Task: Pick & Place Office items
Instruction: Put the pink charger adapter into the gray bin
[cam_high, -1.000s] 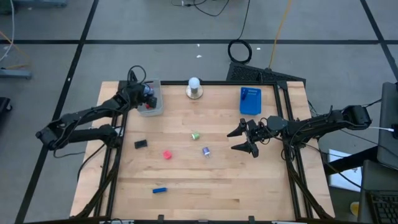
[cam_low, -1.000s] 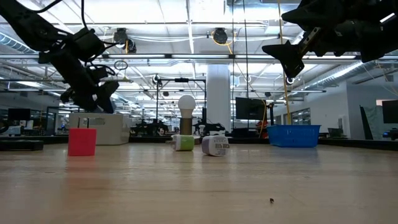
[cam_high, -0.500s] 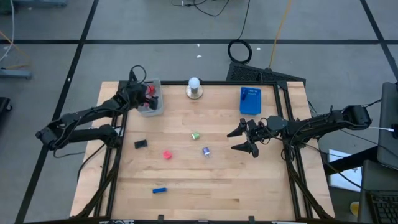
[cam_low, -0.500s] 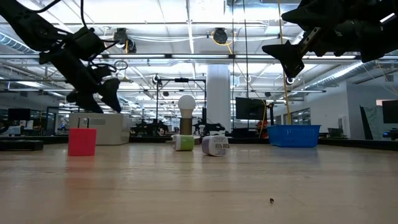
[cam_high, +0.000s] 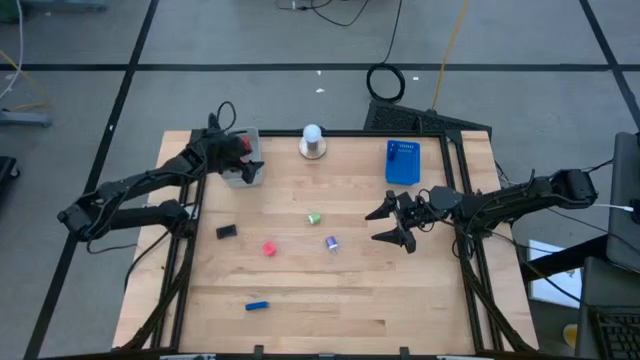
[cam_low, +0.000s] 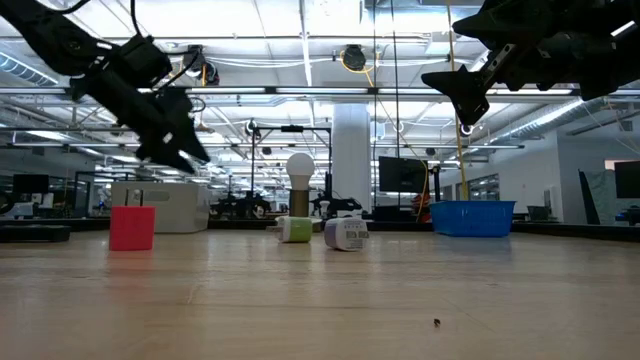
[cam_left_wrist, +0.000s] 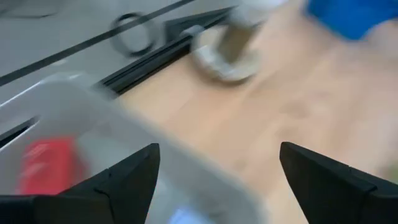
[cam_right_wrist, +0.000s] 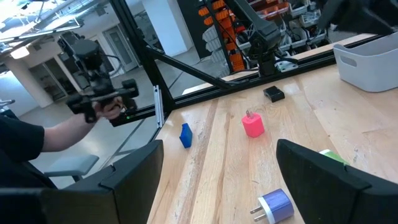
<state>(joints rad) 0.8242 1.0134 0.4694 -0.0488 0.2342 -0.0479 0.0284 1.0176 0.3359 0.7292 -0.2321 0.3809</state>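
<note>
Wooden table (cam_high: 330, 300), left gripper (cam_high: 243, 148) open above grey tray (cam_high: 247, 176) holding red item (cam_left_wrist: 46, 165), right gripper (cam_high: 392, 226) open, raised near blue tray (cam_high: 402, 163), pink block (cam_high: 269, 248) mid-table.

Blurred grey tray (cam_left_wrist: 93, 118) contents

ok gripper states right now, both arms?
Left gripper: open, empty, above the grey tray with a red item inside.
Right gripper: open, empty, hanging above the table's right side.
</note>
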